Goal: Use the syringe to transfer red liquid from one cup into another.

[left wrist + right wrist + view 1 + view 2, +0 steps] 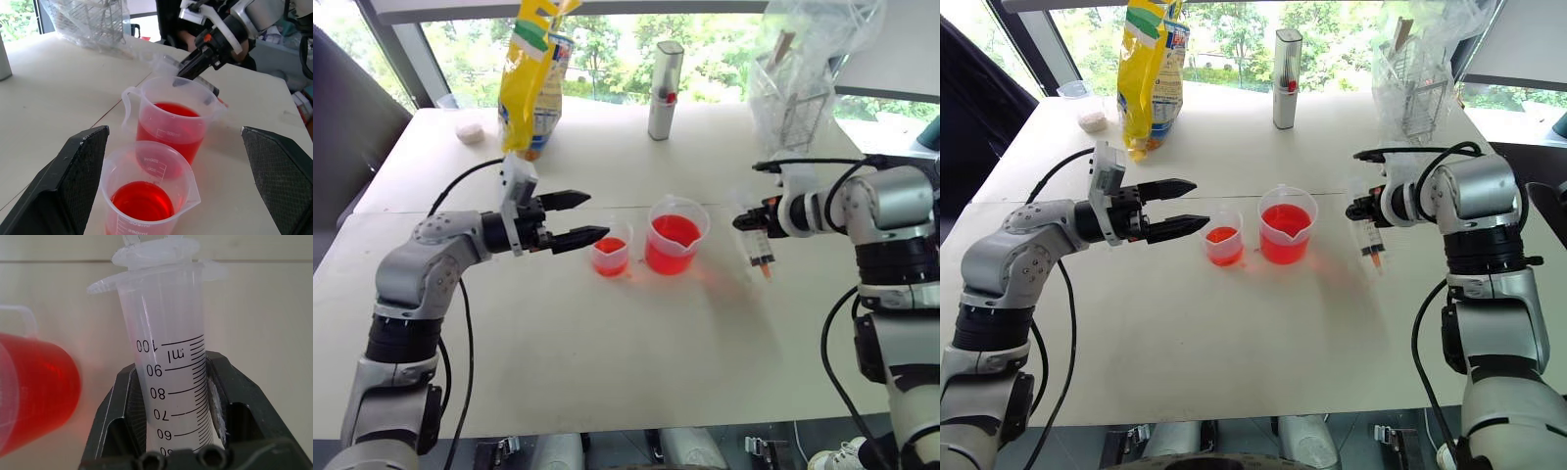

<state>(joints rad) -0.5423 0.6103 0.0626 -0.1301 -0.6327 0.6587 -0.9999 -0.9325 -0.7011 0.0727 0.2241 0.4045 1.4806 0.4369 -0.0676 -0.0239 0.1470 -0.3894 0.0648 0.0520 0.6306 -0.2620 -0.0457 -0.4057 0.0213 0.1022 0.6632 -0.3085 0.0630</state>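
Note:
The larger spouted cup (675,235) stands mid-table, more than half full of red liquid (672,233). Just left of it and close beside it is the smaller cup (610,253), which holds red liquid too. My left gripper (595,215) hovers open a short way left of the smaller cup, level and pointing at it, with its black fingers (78,181) spread wider than the cup. To the right of the larger cup, my right gripper (745,221) is shut on the barrel of the syringe (168,367). The syringe hangs tip-down (765,264) over the table.
At the back of the table stand a yellow bag (533,78), a tall grey bottle (664,90) and a plastic-wrapped wire basket (793,93). A small white cup (470,130) sits at the back left. The white table (607,362) has open surface in front of the cups.

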